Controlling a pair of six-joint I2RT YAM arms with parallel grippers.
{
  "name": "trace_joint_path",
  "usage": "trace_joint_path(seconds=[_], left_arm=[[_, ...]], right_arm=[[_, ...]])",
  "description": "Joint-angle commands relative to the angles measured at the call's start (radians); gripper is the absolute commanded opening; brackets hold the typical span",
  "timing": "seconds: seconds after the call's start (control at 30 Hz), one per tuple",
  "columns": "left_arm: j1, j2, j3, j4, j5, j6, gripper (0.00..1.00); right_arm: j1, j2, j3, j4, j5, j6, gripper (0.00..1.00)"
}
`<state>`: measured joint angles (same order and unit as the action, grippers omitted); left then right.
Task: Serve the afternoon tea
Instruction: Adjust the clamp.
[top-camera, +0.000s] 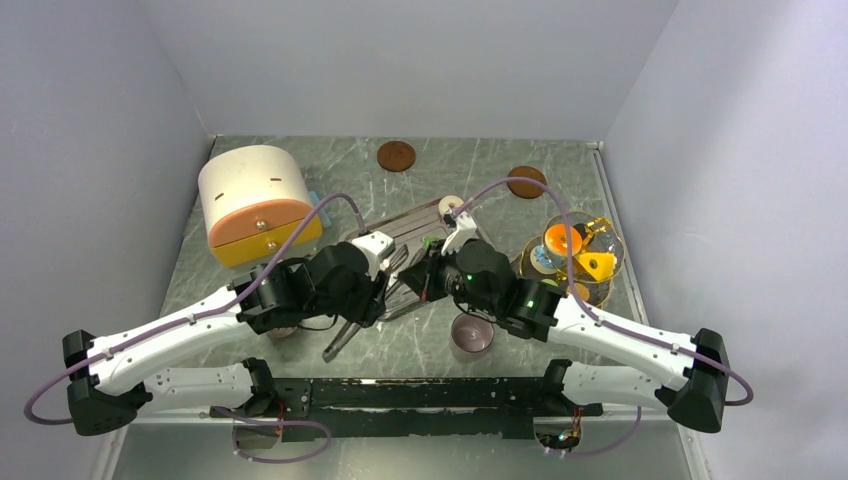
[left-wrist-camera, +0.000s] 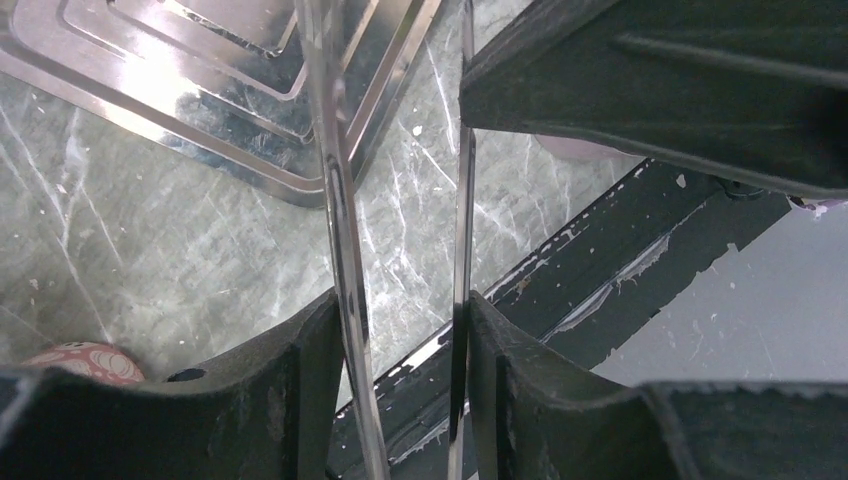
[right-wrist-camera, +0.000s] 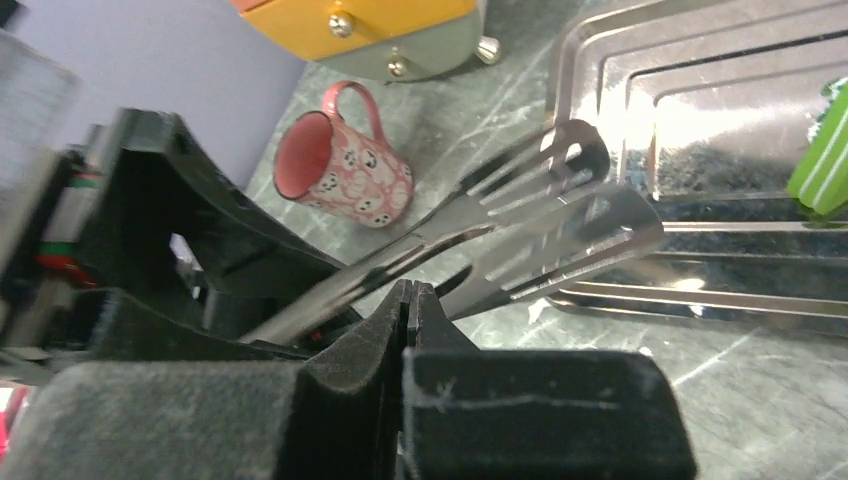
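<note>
My left gripper (top-camera: 372, 295) (left-wrist-camera: 400, 310) is part closed on a pair of steel tongs (left-wrist-camera: 340, 200), one tong arm against each finger. The tongs (top-camera: 342, 340) (right-wrist-camera: 560, 210) have their slotted tips over the near edge of the steel tray (right-wrist-camera: 700, 100). My right gripper (top-camera: 425, 278) (right-wrist-camera: 405, 292) is shut with nothing in it, close to those tips. A green striped treat (right-wrist-camera: 820, 150) lies on the tray. A cream ring (top-camera: 451, 207) sits at the tray's far corner. Orange (top-camera: 562, 240) and other treats fill a glass bowl (top-camera: 600, 240). A pinkish-grey mug (top-camera: 471, 335) stands near my right arm.
A cream box with orange and yellow drawers (top-camera: 255, 200) stands at the back left. A pink patterned mug (right-wrist-camera: 345, 160) (left-wrist-camera: 85, 360) stands beside my left arm. Two brown discs (top-camera: 396, 155) (top-camera: 527, 181) lie at the back. A black rail (top-camera: 420, 392) runs along the near edge.
</note>
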<state>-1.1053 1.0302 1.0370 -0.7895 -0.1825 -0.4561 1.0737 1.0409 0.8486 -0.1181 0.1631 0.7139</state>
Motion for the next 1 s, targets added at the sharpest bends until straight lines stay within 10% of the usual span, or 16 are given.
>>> trace_joint_path(seconds=[0.0,0.6,0.97], left_arm=[[-0.004,-0.015,0.04,0.031,-0.022,0.004,0.5],[-0.003,0.028,0.09,-0.012,-0.12,0.015,0.51],[0.038,0.195,0.113,0.003,-0.116,0.03,0.5]], right_arm=[[0.003,-0.005,-0.036,0.005,0.03,-0.027,0.0],[0.003,-0.05,-0.005,-0.052,0.052,-0.037,0.01],[0.003,-0.27,0.081,-0.193,0.179,-0.06,0.48]])
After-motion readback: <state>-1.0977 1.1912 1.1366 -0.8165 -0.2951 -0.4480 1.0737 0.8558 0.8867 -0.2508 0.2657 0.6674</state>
